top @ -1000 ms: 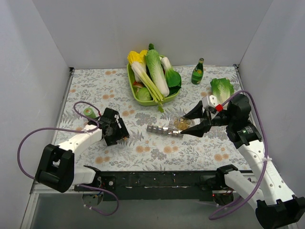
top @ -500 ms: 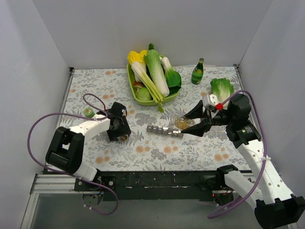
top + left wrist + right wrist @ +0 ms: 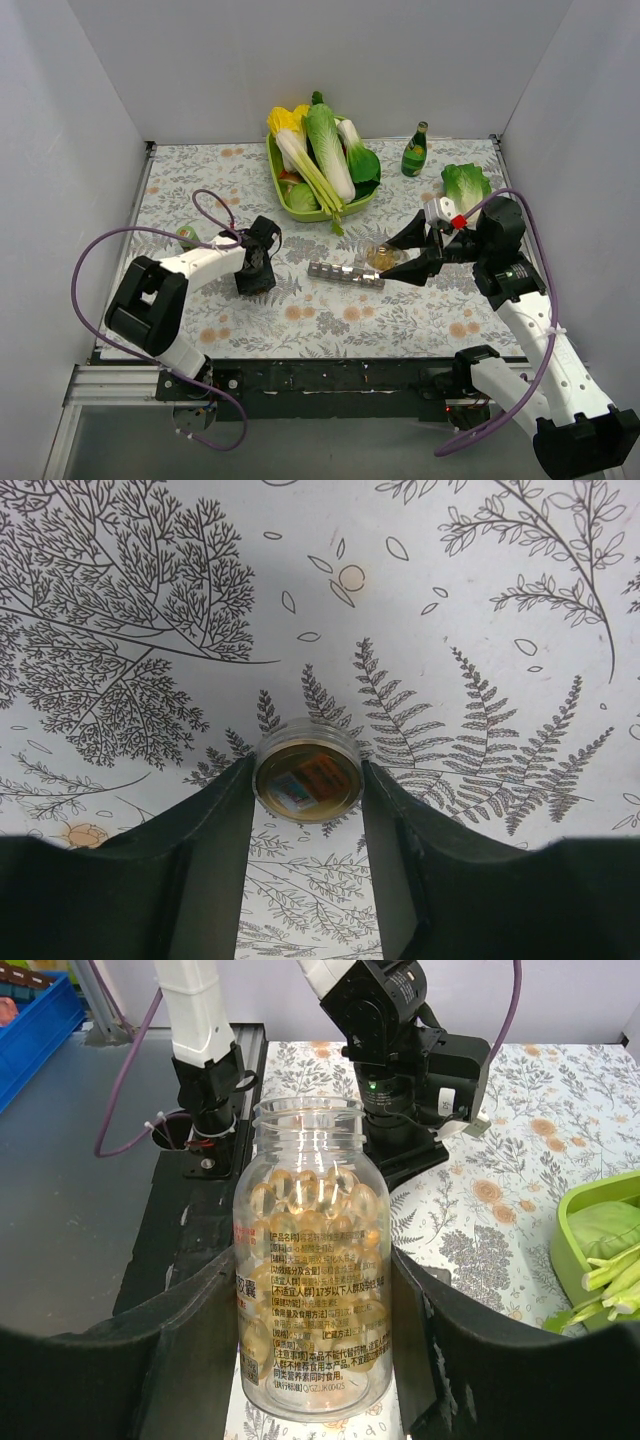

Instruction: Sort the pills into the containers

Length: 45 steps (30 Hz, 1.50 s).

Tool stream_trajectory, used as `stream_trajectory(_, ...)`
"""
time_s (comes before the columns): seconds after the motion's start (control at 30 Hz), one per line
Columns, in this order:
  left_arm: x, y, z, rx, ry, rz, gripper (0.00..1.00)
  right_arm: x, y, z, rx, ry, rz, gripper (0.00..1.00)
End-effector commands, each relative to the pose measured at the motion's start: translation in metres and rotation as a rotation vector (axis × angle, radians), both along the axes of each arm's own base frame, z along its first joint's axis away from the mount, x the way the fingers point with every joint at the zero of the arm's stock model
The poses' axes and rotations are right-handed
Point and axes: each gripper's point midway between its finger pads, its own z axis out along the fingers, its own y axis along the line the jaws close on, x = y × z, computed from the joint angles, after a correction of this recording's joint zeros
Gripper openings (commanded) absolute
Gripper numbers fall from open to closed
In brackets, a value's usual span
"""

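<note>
- Eyes on the containers (image 3: pixel 346 273) first: a short strip of joined silvery-grey cube compartments, lying flat just right of centre in the overhead view. I can't tell whether any cube holds a pill.
- Just beside the strip's right end hangs the clear plastic pill bottle (image 3: pixel 312 1290). It is upright, its mouth is open, and it is packed with amber capsules (image 3: pixel 305 1200).
- My right gripper (image 3: pixel 385 264) has a dark finger against each side of that bottle, so I call that a grip. The base looks to be well above the cloth.
- Left of the strip and apart from it, a small round clear-rimmed lid (image 3: pixel 307 778) lies flat on the fern-print table (image 3: pixel 480 680). My left gripper (image 3: pixel 308 790) has both fingers pressed to its rim, so it is pinched.
- As I read it, the bottle is open and pouring hasn't begun.
- The next move calls for lifting the lid with my left gripper and keeping the bottle steady, since those capsules could rush out and roll.
- Further out, the green tray of vegetables (image 3: pixel 276 178) sits upper centre, with a dark green glass bottle (image 3: pixel 414 152) to its right. Both are well apart from the work.
</note>
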Motion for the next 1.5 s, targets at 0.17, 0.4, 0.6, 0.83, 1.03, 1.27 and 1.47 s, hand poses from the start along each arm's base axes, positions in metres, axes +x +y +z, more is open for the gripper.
stream_trajectory(0.17,0.01,-0.021,0.036,-0.114,-0.082,-0.061,0.25,-0.002,-0.001,0.004,0.013,-0.035,0.015,0.06)
stream_trajectory(0.4,-0.008,-0.097,0.145,-0.643,-0.236,-0.262,0.21,0.0,-0.001,-0.003,-0.001,-0.037,0.012,0.06)
stream_trajectory(0.6,-0.035,-0.146,0.255,-1.117,-0.316,-0.408,0.21,0.002,-0.002,-0.013,-0.015,-0.037,0.007,0.06)
stream_trajectory(0.83,-0.049,-0.172,0.31,-1.363,-0.319,-0.481,0.22,0.006,-0.002,-0.02,-0.027,-0.036,-0.017,0.06)
stream_trajectory(1.03,-0.052,-0.188,0.326,-1.413,-0.332,-0.501,0.22,0.011,-0.002,-0.025,-0.038,-0.024,-0.041,0.06)
stream_trajectory(1.27,-0.053,-0.198,0.323,-1.442,-0.302,-0.489,0.22,0.019,-0.003,-0.031,-0.051,-0.011,-0.074,0.06)
stream_trajectory(1.47,-0.052,-0.202,0.32,-1.437,-0.285,-0.488,0.22,0.021,-0.003,-0.033,-0.06,-0.019,-0.086,0.06)
